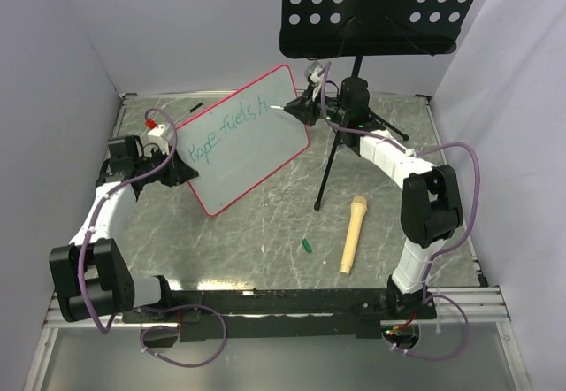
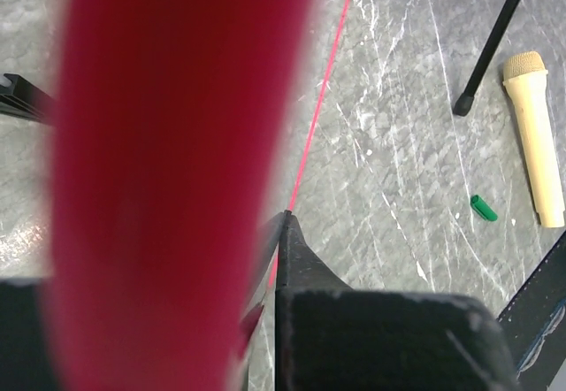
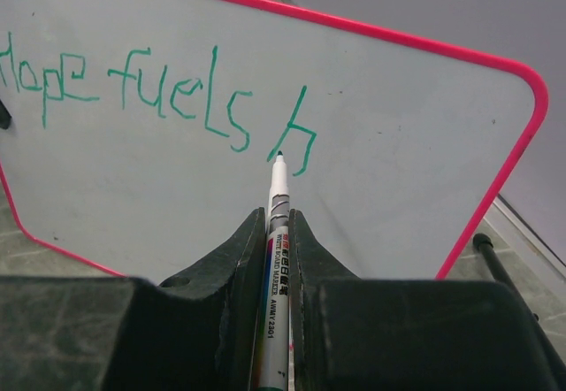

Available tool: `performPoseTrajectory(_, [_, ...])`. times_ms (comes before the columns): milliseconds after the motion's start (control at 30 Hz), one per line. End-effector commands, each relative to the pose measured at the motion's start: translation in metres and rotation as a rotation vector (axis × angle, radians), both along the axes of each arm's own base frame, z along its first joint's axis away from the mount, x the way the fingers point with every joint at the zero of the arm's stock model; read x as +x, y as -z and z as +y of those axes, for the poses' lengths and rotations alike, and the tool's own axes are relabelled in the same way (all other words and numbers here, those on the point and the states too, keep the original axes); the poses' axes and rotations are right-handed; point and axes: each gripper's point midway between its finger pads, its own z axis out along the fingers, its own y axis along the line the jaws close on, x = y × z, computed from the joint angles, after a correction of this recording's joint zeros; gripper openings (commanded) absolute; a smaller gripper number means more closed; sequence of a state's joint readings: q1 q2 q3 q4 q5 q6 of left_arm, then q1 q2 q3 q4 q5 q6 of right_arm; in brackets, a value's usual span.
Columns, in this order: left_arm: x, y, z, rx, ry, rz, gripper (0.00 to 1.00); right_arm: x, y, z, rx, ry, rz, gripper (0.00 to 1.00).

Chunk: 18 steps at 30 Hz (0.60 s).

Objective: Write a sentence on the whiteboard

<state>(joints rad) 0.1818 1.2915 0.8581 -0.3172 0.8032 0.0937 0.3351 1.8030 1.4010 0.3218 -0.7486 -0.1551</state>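
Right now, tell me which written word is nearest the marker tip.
The lone h, last on the line: the marker tip sits at its foot; Hope and fuels lie further left.

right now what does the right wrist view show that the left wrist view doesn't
Only right wrist: the sentence, reading "hope fuels h", and the marker shut in the right gripper, its tip at the h.
Only left wrist: the mic and a small green cap lying beside it, not touching.
Both: the whiteboard, or at least its pink frame, which is sharp in right wrist and a close red blur in left wrist.
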Motion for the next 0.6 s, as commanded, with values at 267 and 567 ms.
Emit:
performPoseTrajectory(267, [-0.015,0.067,0.071,0.369,-0.218,0.194,0.01,0.035,-0.016,-0.001,0.011,0.044,-0.085,0.00])
performPoseTrajectory(567, [-0.014,0.067,0.069,0.364,-0.213,0.190,0.01,0.036,-0.010,0.002,0.004,0.038,-0.074,0.00])
